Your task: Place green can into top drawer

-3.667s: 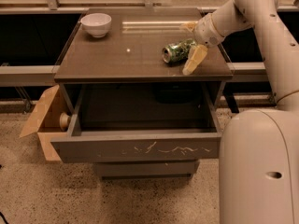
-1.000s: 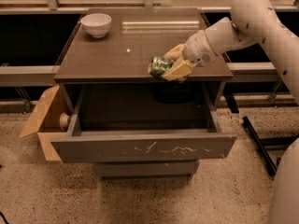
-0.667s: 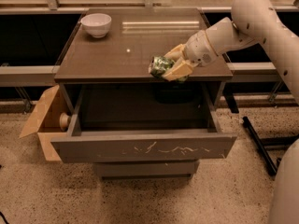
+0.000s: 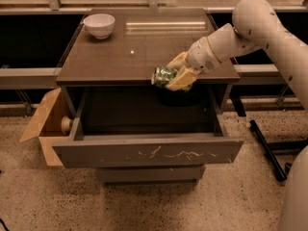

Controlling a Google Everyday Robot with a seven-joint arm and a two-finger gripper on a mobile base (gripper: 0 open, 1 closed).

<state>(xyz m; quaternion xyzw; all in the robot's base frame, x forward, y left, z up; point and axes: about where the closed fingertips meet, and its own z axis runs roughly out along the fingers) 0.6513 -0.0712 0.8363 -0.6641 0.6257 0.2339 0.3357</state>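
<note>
My gripper [image 4: 176, 75] is shut on the green can [image 4: 163, 75], a small dented can with white mottled print. It holds the can lying on its side at the front edge of the brown tabletop [image 4: 120, 57], right of centre, above the back of the open drawer. The top drawer [image 4: 149, 150] is pulled out below, wide and shallow, dark inside, its grey front marked by pale scratches. My white arm [image 4: 250, 28] comes in from the upper right.
A white bowl [image 4: 99, 25] stands at the table's back left. A narrower grey drawer front [image 4: 149, 173] sits below the open drawer. A cardboard box [image 4: 44, 124] lies on the floor at the left. A black stand leg [image 4: 269, 148] is on the right.
Since 3.7 s ago the gripper closed on the can and carried it left and forward to the tabletop's front edge. Over the last second it edged slightly further forward.
</note>
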